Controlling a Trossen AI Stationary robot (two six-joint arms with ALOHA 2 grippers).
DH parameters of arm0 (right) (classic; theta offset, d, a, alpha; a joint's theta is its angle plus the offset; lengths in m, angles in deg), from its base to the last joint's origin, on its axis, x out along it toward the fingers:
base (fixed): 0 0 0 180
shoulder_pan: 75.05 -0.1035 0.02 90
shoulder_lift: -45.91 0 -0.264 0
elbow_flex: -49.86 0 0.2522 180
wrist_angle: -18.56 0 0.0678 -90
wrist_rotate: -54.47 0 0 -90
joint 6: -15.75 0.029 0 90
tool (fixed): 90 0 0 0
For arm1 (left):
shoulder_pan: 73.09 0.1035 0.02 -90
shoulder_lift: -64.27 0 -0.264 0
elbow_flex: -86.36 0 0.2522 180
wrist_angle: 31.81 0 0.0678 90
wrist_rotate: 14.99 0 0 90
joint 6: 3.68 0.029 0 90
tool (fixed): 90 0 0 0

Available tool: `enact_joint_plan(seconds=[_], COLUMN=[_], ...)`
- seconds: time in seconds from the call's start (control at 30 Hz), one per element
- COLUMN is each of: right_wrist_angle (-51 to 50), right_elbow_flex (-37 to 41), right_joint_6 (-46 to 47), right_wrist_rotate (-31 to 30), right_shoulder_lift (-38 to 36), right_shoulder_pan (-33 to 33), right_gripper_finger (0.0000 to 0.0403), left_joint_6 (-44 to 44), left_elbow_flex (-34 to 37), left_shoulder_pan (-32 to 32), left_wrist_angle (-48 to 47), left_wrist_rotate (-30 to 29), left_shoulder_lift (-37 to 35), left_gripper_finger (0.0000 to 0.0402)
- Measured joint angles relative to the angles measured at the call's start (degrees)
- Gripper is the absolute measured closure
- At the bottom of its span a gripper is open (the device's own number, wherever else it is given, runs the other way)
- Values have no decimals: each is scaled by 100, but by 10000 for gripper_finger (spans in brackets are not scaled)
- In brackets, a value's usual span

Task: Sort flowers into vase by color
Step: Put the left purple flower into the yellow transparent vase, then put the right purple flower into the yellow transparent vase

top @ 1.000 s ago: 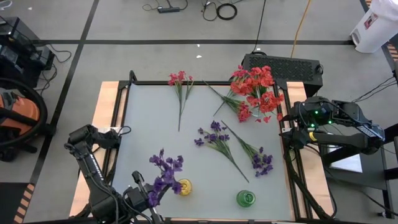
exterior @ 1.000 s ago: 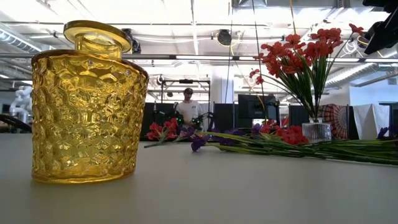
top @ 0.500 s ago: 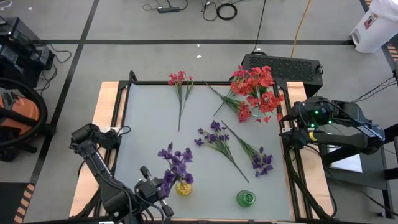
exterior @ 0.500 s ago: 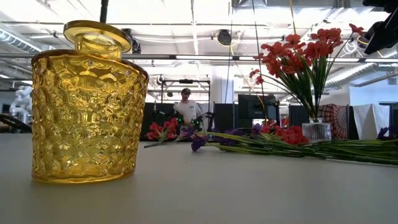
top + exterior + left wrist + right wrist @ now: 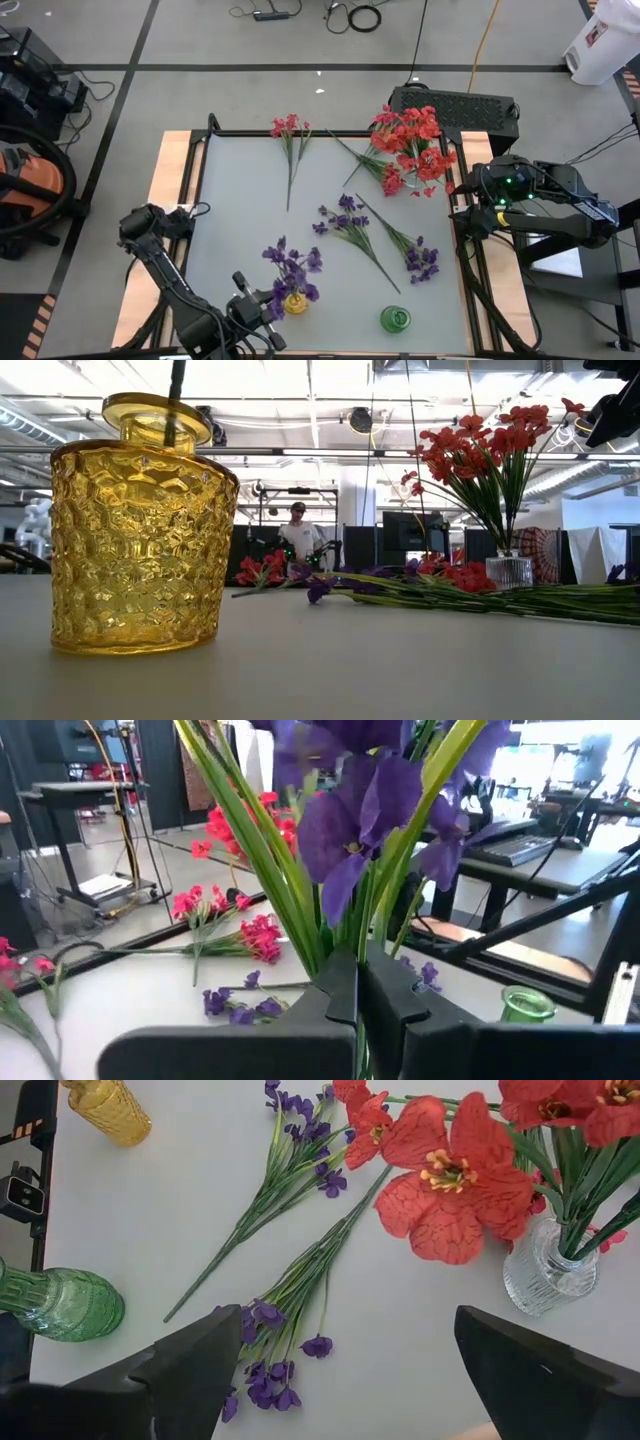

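Left gripper (image 5: 358,982) pressed together, pinching purple sprig (image 5: 291,268) by its stems above yellow vase (image 5: 294,301) near front edge of table (image 5: 240,200); stem tip at vase mouth in low view. Right gripper (image 5: 345,1355) spread wide, holding nothing, at right edge of table. Green vase (image 5: 395,319) near front right corner. Clear vase (image 5: 540,1270) with red flowers (image 5: 408,140) at back right corner. Two loose purple sprigs (image 5: 345,220) lie mid-table, pink sprig (image 5: 291,140) near back edge.

My left claw (image 5: 262,312) is clamped tight at the table's near edge; my right claw (image 5: 340,1365) hangs spread wide at the far right.
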Motion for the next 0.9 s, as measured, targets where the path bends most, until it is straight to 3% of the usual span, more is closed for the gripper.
enact_joint_plan(seconds=[0.17,0.53,0.9], right_wrist_angle=[-1,-2,-2], right_elbow_flex=[0,0,0], right_joint_6=[-1,-2,-1], right_wrist_rotate=[0,0,0], right_shoulder_lift=[0,0,0], right_shoulder_pan=[0,0,0], right_gripper_finger=[46,46,46], left_joint_6=[-298,-236,-202], left_elbow_flex=[0,0,0], left_shoulder_pan=[7,7,-33], left_wrist_angle=[50,162,39], left_wrist_rotate=[402,584,582], left_shoulder_lift=[25,25,9], left_gripper_finger=[369,249,235])
